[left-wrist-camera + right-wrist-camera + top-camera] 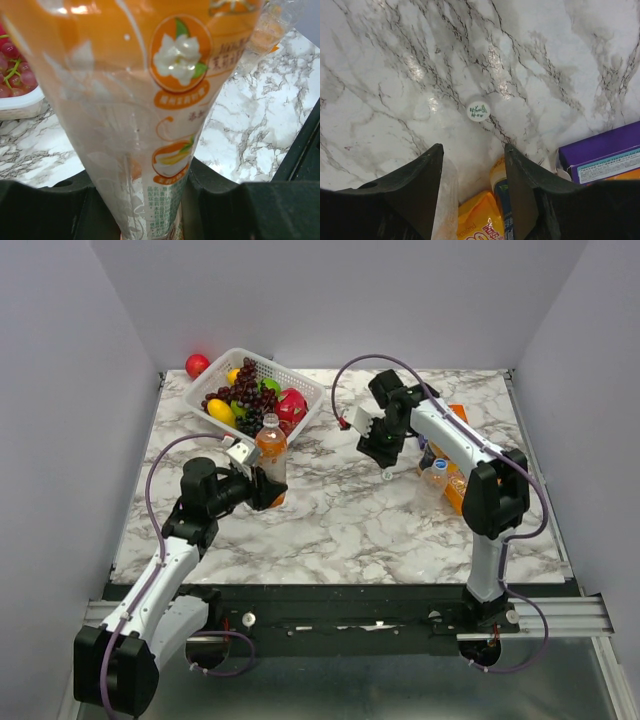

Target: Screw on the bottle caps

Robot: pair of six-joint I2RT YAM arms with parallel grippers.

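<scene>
My left gripper [262, 485] is shut on an orange-drink bottle [271, 452] and holds it upright near the basket. The bottle's orange label fills the left wrist view [150, 100], between the black fingers [50, 210]. My right gripper [385, 450] is open and empty, pointing down over the table. A white cap [386, 476] with green print lies on the marble just beyond its fingertips [478, 111]. A clear bottle [433, 478] sits by the right arm. I cannot make out the second orange bottle.
A white basket [300, 380] of fruit stands at the back left, with a red apple [197, 365] behind it. Orange snack packets [455, 490] lie under the right arm, also in the right wrist view [480, 220]. A purple box [605, 155] lies to their right.
</scene>
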